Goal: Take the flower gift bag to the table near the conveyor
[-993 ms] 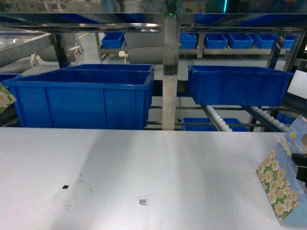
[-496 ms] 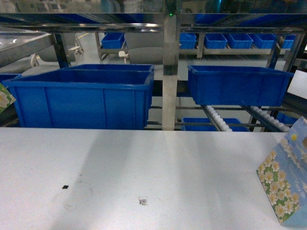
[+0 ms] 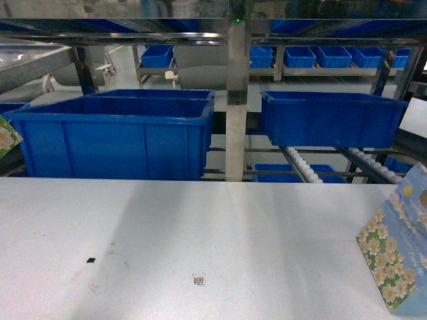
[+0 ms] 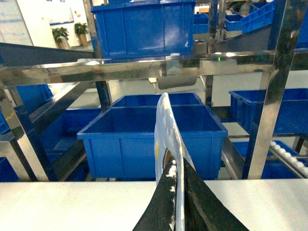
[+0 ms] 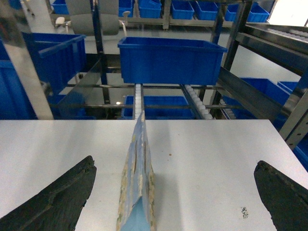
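Note:
A flower gift bag [image 3: 397, 260], light blue with white flowers, stands upright on the white table [image 3: 200, 227] at the far right. In the right wrist view this bag [image 5: 137, 178] is between the wide-apart fingers of my right gripper [image 5: 175, 163], nearer the left finger, and nothing touches it. My left gripper [image 4: 177, 166] is shut on the thin edge of another flower gift bag [image 4: 166, 125], held upright over the table. A corner of that bag [image 3: 5, 137] shows at the head view's left edge. The conveyor [image 3: 303, 167] with white rollers runs behind the table.
Two big blue bins [image 3: 113, 137] [image 3: 330, 119] sit on the steel rack just past the table's far edge. A steel post [image 3: 237, 100] stands between them. A QR mark [image 3: 198, 280] and a black speck [image 3: 91, 259] lie on the tabletop.
Earlier a dark right gripper part was at the right bag in the head view; it has since drawn back out of that view. The bag stays standing on the table.

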### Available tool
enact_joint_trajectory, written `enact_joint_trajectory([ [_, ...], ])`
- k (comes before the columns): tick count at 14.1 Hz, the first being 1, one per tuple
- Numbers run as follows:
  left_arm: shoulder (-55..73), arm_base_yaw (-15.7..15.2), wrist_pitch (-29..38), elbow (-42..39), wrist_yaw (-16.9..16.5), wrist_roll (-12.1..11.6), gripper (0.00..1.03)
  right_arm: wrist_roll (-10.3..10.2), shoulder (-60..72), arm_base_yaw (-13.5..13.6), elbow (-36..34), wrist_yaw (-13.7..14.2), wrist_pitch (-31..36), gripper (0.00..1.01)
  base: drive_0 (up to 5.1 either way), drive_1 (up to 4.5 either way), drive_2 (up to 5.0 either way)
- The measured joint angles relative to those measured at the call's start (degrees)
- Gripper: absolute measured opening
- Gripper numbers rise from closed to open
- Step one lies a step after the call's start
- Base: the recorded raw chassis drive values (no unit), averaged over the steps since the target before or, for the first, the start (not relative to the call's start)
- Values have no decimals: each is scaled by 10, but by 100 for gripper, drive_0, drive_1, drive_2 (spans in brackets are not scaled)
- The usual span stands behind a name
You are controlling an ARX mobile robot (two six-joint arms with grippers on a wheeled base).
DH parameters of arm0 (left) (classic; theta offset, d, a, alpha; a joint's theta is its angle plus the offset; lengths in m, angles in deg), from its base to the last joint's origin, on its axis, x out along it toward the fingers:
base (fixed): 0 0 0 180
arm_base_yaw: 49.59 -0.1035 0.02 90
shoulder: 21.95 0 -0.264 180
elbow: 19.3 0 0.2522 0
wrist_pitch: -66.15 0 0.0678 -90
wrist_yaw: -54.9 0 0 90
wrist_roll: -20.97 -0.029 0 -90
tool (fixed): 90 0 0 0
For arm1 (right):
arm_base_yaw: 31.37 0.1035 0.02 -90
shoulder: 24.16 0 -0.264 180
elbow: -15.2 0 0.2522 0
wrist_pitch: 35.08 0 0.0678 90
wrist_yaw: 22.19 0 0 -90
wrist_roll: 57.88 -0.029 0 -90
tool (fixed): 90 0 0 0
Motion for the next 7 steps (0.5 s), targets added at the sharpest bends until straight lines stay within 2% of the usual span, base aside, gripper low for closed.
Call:
enact_joint_trajectory([
  [1, 0, 0, 0, 0, 0, 0, 2, -2, -89, 6, -8, 1, -78, 98, 0, 0, 0],
  [2, 0, 0, 0, 0, 0, 0, 2, -7, -278, 25, -19, 31, -253, 98, 0, 0, 0],
  [3, 0, 0, 0, 0, 0, 0, 2, -22, -501, 62, -27, 53, -474, 98, 0, 0, 0],
  [6, 50, 26, 74, -6, 14, 0, 2, -27, -500, 62, -28, 53, -477, 98, 0, 0, 0],
  [7, 59, 28, 79, -7, 15, 2, 2, -27, -500, 62, -28, 53, -477, 98, 0, 0, 0],
])
